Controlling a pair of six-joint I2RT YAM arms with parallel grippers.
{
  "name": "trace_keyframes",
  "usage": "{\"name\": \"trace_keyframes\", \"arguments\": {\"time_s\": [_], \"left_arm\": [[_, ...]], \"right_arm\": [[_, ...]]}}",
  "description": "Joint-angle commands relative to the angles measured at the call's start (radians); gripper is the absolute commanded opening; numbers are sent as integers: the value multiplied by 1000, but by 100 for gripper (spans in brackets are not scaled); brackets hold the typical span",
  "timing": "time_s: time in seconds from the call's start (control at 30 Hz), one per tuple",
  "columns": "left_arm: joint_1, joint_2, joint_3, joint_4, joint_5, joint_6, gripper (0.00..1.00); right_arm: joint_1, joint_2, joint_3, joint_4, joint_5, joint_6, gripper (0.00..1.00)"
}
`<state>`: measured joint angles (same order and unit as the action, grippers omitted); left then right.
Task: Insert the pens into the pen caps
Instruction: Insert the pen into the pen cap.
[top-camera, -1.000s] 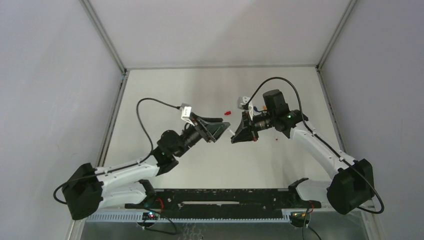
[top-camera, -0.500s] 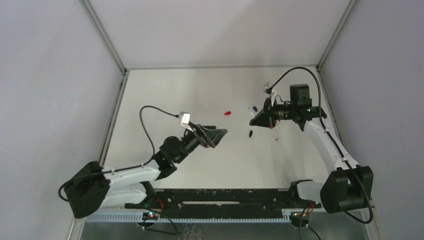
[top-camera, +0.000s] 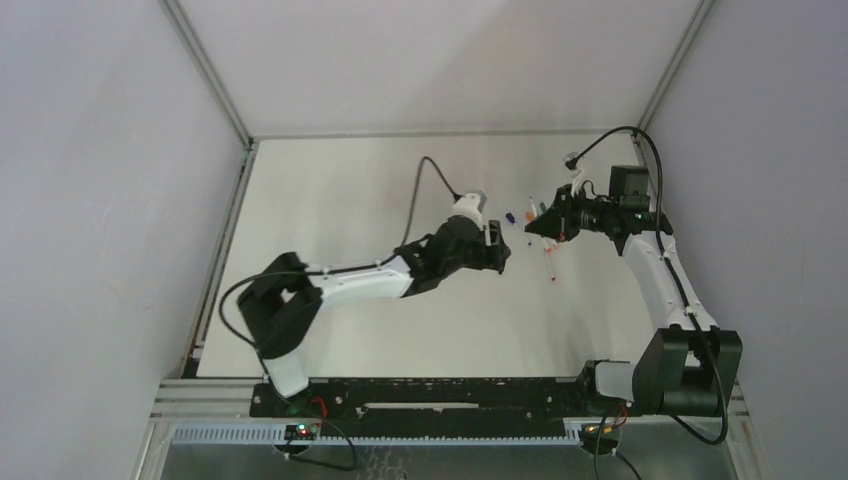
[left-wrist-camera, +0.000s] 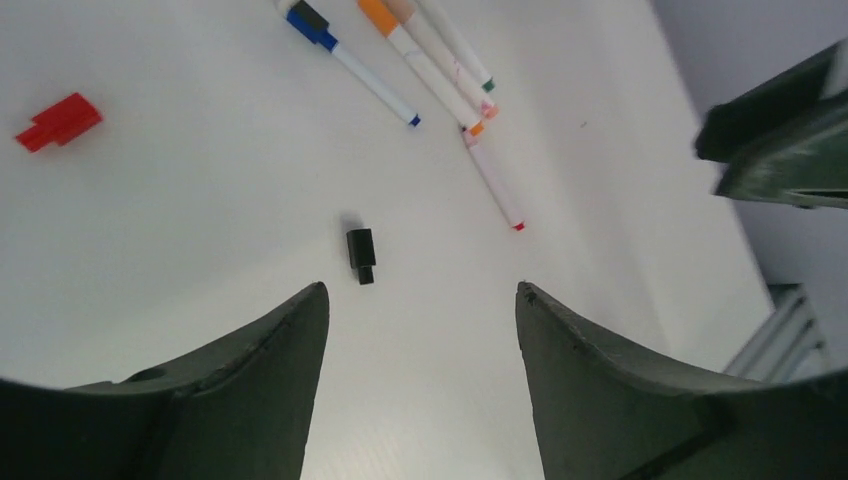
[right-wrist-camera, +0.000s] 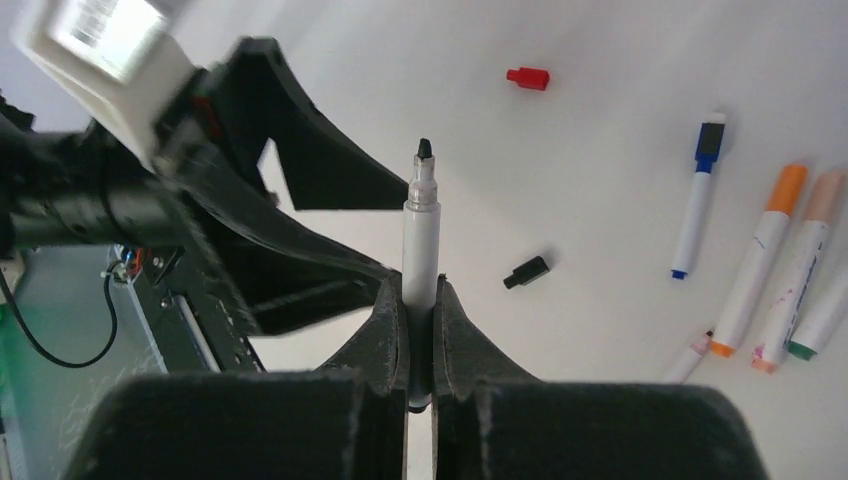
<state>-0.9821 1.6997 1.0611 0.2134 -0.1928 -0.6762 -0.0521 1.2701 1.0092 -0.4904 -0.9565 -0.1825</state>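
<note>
The black-tipped pen (right-wrist-camera: 421, 235) stands uncapped at the centre of the right wrist view. The right gripper (right-wrist-camera: 421, 292) is clamped on its white barrel, with the dark tip pointing toward the top of the frame. No brand or writing can be read on any barrel. The only print in sight is on two of the barrels and on a white tag (right-wrist-camera: 108, 38) at the upper left of that view, too blurred to read. Five more pens lie loose on the table at the right of the same view. They are a blue pen (right-wrist-camera: 697, 215), an orange pen (right-wrist-camera: 757, 265), a pale-ended pen (right-wrist-camera: 795, 290), a green-tipped pen (right-wrist-camera: 825, 320) cut off by the right edge, and a red-tipped pen (left-wrist-camera: 493, 183) just below the others' tips. That makes six pens in all. Two caps lie loose and well apart: a black cap (left-wrist-camera: 360, 252) near the middle of the left wrist view and a red cap (left-wrist-camera: 58, 122) at its upper left. The left gripper (left-wrist-camera: 420, 295) has its jaws spread with nothing between them, and the black cap shows just above the gap, on the table. Everything rests on a plain white tabletop (top-camera: 350, 200). Pale grey walls (top-camera: 100, 150) enclose it, joined by metal frame rails (top-camera: 205, 70), and both arms reach to just right of the middle of the overhead view.
</note>
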Motion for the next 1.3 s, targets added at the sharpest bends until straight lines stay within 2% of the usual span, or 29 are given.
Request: {"name": "trace_keyframes", "arguments": {"time_s": [0.0,0.13,0.5,0.67,1.13,1.27], "left_arm": [[-23,178,222,-318,-48,98,69],[-23,281,352,-376,-53,122,55],[-23,448,590,-491,-42,160,54],[-23,505,664,-535,-37,172,44],[-21,594,774,-632,-46,182,41],[-20,609,791,-649,-37,184,36]], "right_arm": [[-17,-25,33,21,9,29,0],[-30,-29,33,15,24,18,0],[-52,-17,33,8,2,17,0],[-53,-15,34,9,-4,17,0],[-58,-12,35,8,-24,19,0],[-58,-12,35,6,-26,21,0]]}}
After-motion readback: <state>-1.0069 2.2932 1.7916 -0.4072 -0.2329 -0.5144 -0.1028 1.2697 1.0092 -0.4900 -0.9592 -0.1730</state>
